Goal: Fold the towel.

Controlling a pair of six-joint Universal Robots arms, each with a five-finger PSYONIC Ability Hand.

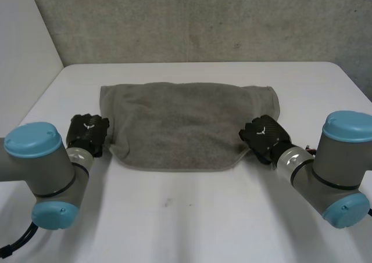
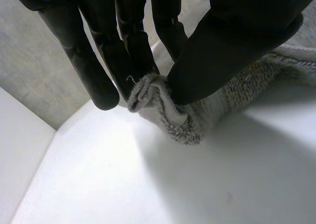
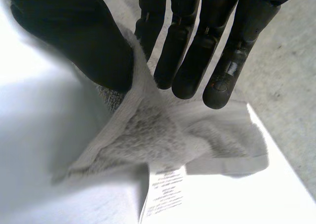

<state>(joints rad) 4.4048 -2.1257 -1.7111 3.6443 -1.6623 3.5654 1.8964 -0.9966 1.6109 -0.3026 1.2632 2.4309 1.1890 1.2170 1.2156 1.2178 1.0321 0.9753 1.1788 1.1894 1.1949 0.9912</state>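
The towel lies flat on the table, its long axis running from one arm across to the other. My left hand sits at the towel's near left corner, thumb and fingers pinching the bunched hem. My right hand pinches the near right corner likewise, with a white label just past its fingertips. The towel's far edge lies beyond both hands, so I judge the fold goes away from me, across the short axis.
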